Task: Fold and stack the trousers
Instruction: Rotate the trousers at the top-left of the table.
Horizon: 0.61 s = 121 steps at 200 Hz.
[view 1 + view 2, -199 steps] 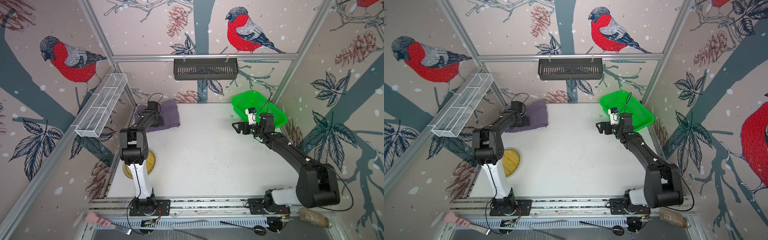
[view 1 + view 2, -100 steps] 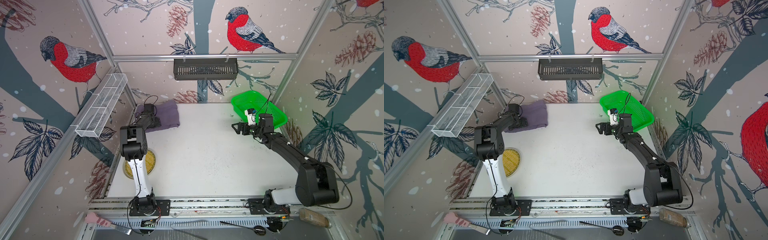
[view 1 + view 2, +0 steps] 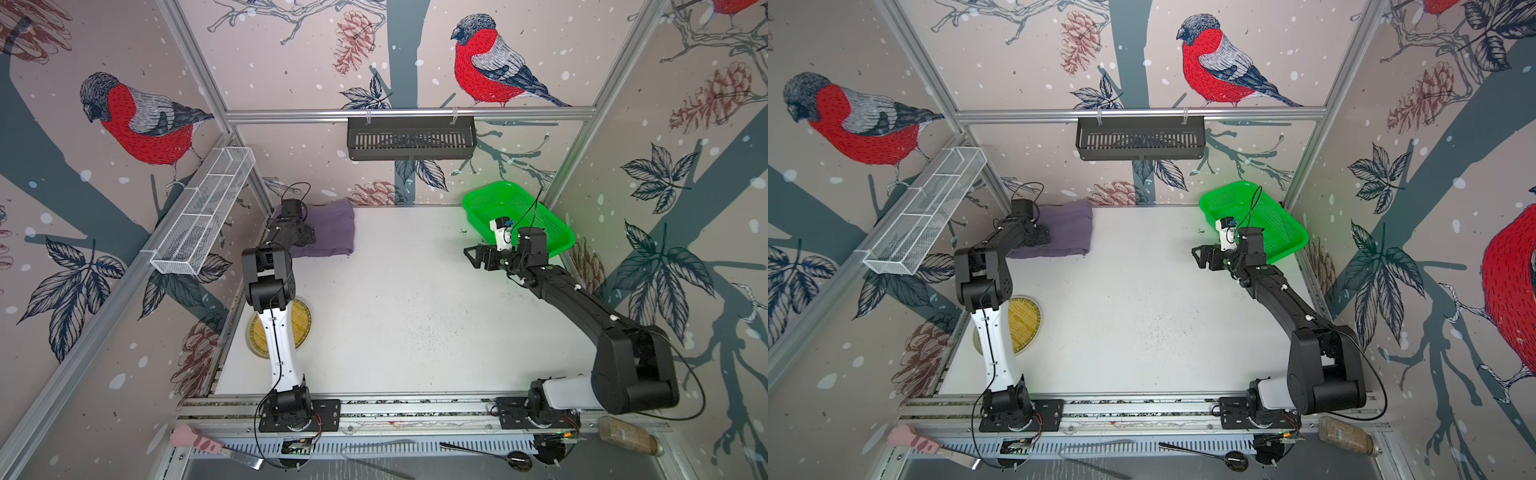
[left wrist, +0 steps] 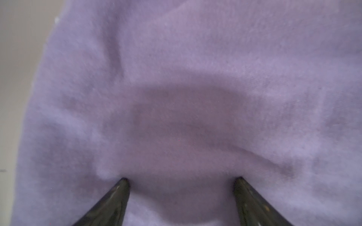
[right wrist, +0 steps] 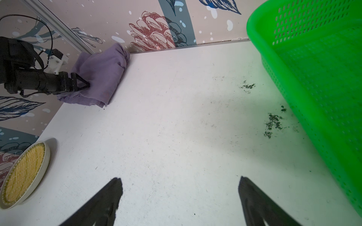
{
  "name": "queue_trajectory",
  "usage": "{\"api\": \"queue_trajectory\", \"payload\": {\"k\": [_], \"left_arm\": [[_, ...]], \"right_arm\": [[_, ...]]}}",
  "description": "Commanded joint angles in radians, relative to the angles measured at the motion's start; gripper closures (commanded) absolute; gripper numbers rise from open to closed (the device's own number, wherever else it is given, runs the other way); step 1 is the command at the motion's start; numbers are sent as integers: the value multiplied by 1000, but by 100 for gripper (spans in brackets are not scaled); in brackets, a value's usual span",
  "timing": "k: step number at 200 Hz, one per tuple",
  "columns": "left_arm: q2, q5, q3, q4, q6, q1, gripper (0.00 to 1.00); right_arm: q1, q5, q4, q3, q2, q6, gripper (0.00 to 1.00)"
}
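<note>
I see dusty purple trousers [image 3: 332, 226] at far left on my white, dark-flecked surface [image 3: 395, 311], a bright green perforated basket [image 3: 519, 203] far right, a yellow woven dish [image 5: 25, 170] with pale rim near left, and black fingers [image 5: 105, 199].

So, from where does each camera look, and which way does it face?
Top views: one stereo head high above the arms' bases, looking down on the whole table; both arms show, with the left gripper and right gripper.
Left wrist: on that arm's wrist, facing the trousers closely; only its spread fingertips show.
Right wrist: on that arm's wrist, facing across the table toward the left arm and trousers, green basket beside; its own fingertips show.
Shared: the trousers appear in every view.
</note>
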Motion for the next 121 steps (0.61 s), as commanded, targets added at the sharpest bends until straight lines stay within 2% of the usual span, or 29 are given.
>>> {"api": "queue_trajectory", "payload": {"k": [1,21,51,65,95,99,121], "left_arm": [[21,-25,32,-24,43,13,15],[14,21,53,-59,35,18,15],[-109,113,-53,-12,12,17,12],[-205,165,-154,38,0,17,9],[-452,312,-461,216,-53,16,5],[-481,321,-502,243,-60,13,5],[-637,296,-712,382,-72,-18,3]], "right_arm": [[-3,12,3,7,-10,-10,5],[-7,13,3,5,-20,-10,5],[-32,6,36,-1,-30,3,5],[-49,15,57,-6,-33,4,4],[-89,70,128,-70,-82,24,3],[-93,86,142,-84,-93,25,0],[-100,222,222,-175,-162,19,0]]}}
